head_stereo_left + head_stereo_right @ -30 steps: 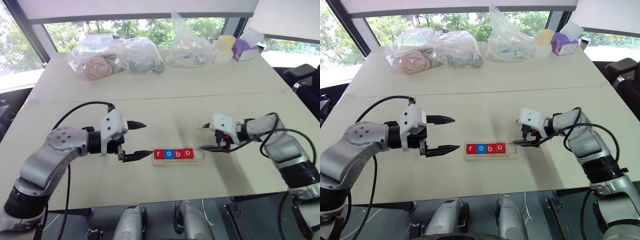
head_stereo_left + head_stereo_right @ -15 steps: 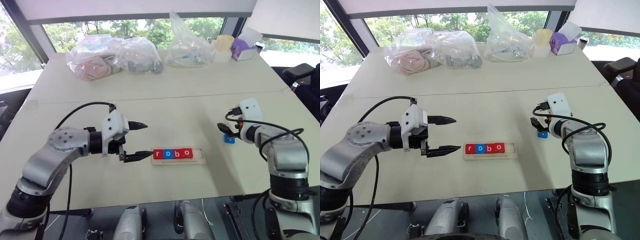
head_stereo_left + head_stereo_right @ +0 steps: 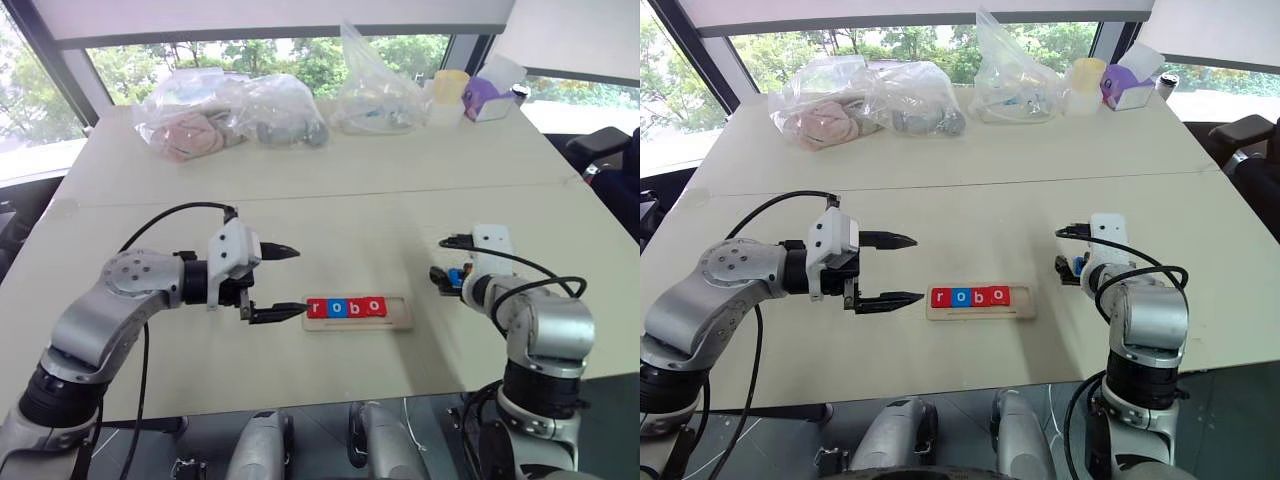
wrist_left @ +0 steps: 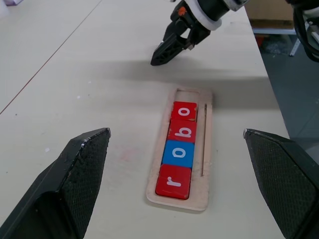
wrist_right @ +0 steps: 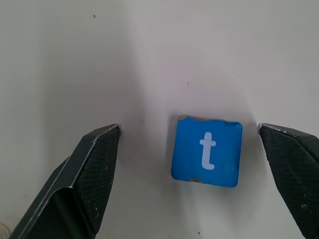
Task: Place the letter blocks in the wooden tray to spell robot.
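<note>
The wooden tray (image 3: 398,310) lies at the table's middle front. In it sit letter blocks spelling r, o, b, o: red r (image 4: 173,181), blue o (image 4: 179,153), red b (image 4: 182,131) and red o (image 4: 185,110). The tray's right end is bare. A blue t block (image 5: 207,151) lies flat on the table to the right of the tray (image 3: 1078,266). My right gripper (image 5: 189,128) hangs open just above it, one finger on each side. My left gripper (image 3: 293,281) stands open just left of the tray, pointing at it, holding nothing.
Three clear plastic bags (image 3: 275,110) with items, a yellow cup (image 3: 450,92) and a purple box (image 3: 488,98) line the far side of the table. The table's front edge runs close below the tray.
My right gripper has left the tray's right end, swung to the right and turned to point down over the blue t block. The left gripper has stayed put.
</note>
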`<state>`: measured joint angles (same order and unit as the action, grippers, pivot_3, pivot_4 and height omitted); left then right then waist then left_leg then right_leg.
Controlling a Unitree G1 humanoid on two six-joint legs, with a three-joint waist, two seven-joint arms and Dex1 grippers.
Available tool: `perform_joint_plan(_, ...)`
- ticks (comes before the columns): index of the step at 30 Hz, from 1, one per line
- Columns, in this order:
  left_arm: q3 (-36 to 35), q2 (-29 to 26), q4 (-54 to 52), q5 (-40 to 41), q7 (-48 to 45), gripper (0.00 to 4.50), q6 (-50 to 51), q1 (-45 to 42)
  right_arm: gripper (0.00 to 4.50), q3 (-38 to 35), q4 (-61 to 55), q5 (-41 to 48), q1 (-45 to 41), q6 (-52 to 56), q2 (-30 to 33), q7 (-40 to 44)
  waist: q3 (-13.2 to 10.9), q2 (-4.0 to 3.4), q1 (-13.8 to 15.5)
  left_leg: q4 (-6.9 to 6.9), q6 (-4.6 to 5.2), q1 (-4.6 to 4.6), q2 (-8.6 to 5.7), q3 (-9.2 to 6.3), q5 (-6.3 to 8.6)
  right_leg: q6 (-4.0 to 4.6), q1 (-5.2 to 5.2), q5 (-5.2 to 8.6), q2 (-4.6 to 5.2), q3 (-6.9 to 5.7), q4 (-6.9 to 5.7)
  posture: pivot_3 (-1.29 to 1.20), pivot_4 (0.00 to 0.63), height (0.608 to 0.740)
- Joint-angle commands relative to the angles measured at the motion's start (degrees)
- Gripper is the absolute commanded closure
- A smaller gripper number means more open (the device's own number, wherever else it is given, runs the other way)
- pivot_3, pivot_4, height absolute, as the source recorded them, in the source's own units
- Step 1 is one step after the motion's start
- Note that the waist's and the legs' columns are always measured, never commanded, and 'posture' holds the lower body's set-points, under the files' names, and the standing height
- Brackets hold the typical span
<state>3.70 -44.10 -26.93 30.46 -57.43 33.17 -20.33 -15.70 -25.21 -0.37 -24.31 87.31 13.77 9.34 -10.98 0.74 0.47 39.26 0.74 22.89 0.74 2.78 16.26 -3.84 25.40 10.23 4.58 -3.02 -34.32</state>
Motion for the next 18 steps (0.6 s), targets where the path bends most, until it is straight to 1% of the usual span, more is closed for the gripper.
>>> perform_joint_plan(1, -0.2, 0.0, -0.7, -0.2, -0.2, 0.0, -0.9, -0.6, 0.03, -1.7, -1.6, -0.4, -0.3, 0.1, -1.6, -2.1, 0.0, 0.0, 0.0, 0.0, 0.0, 0.0, 0.0, -0.01, 0.0, 0.0, 0.0, 0.0, 0.0, 0.0, 0.0, 0.0, 0.15, 0.74)
perform_joint_plan(7, -0.2, 0.1, -1.1, -0.3, 0.4, 0.0, -0.8, -0.3, 0.03, -3.6, 0.3, -0.3, -0.8, -0.2, -4.9, -4.7, 0.0, 0.0, -0.3, 0.0, 0.0, -0.01, 0.0, -0.02, 0.0, 0.0, -0.01, 0.0, 0.0, 0.0, 0.0, 0.0, 0.15, 0.74)
perform_joint_plan(10, -0.3, 0.1, -1.1, -0.3, 0.6, 0.0, -0.8, -0.2, 0.85, -3.3, -0.6, 0.2, -0.6, 0.6, -5.7, -4.9, 0.0, 0.0, -0.3, 0.0, 0.0, -0.02, 0.01, -0.03, 0.0, 0.0, -0.01, 0.0, 0.0, 0.0, 0.0, 0.0, 0.15, 0.74)
perform_joint_plan(11, -0.3, 0.1, -1.1, -0.3, 0.7, 0.0, -0.8, -0.2, 1.3, -3.2, -0.9, 0.4, -0.5, 1.0, -5.9, -5.0, 0.0, 0.0, -0.3, 0.0, 0.0, -0.02, 0.01, -0.03, 0.0, 0.0, -0.01, 0.0, 0.0, 0.0, 0.0, 0.0, 0.15, 0.74)
perform_joint_plan(14, -0.3, 0.2, -1.3, -0.3, 0.9, 0.0, -0.7, -0.2, 2.89, -3.0, -1.5, 0.6, -0.1, 1.8, -6.0, -5.0, 0.0, 0.0, -0.3, 0.0, 0.0, -0.02, 0.02, -0.04, 0.0, 0.0, -0.01, 0.01, 0.0, -0.01, 0.01, 0.0, 0.15, 0.74)
perform_joint_plan(15, -0.2, 0.2, -1.3, -0.3, 1.0, 0.0, -0.7, -0.2, 3.3, -2.8, -1.9, 0.8, 0.0, 2.4, -5.9, -4.9, 0.0, 0.0, -0.3, -0.01, 0.0, -0.02, 0.03, -0.04, 0.0, 0.0, -0.01, 0.01, 0.0, -0.01, 0.01, 0.0, 0.15, 0.74)
perform_joint_plan(18, -0.3, 0.1, -1.2, -0.3, 0.9, 0.0, -0.7, -0.1, 3.32, -2.2, -4.2, 1.9, 0.8, 4.5, -5.3, -3.8, 0.0, 0.0, -0.3, -0.04, 0.0, -0.01, 0.03, -0.05, 0.0, 0.0, -0.01, 0.01, 0.0, -0.01, 0.03, 0.0, 0.15, 0.74)
